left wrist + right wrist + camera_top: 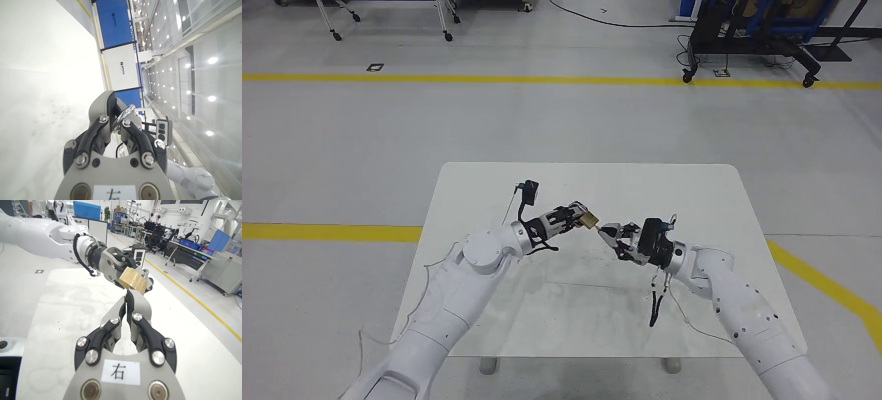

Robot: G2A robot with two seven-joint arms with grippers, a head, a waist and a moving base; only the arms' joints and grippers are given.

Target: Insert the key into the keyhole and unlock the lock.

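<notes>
- I count two grippers, one padlock and one table in this inspection.
- Left gripper (575, 218): its two fingers are shut, clamped on the lock. In the left wrist view the left gripper (118, 113) has the silver shackle (124, 114) standing up between its two fingers (103, 108).
- Lock (133, 280): one brass padlock, held off the table. Its body juts out past the left fingertips toward the right gripper, and its shackle (146, 273) lies back between those fingers. In the top view the lock (588, 218) sits between the two grippers.
- Right gripper (128, 294): its two fingers are pressed together, with only a thin slit between the ribbed pads (130, 306). The fingertips sit directly against the underside of the lock's body, touching or almost touching it.
- Key: I cannot tell whether a key is pinched between the right fingertips; nothing shows clearly there, and the keyhole face is hidden behind them.
- Right gripper (610, 236), top view: tip to tip with the left gripper, the lock bridging the gap.
- Table (692, 200): one white top, lying beneath both sets of fingers, apart from them.
</notes>
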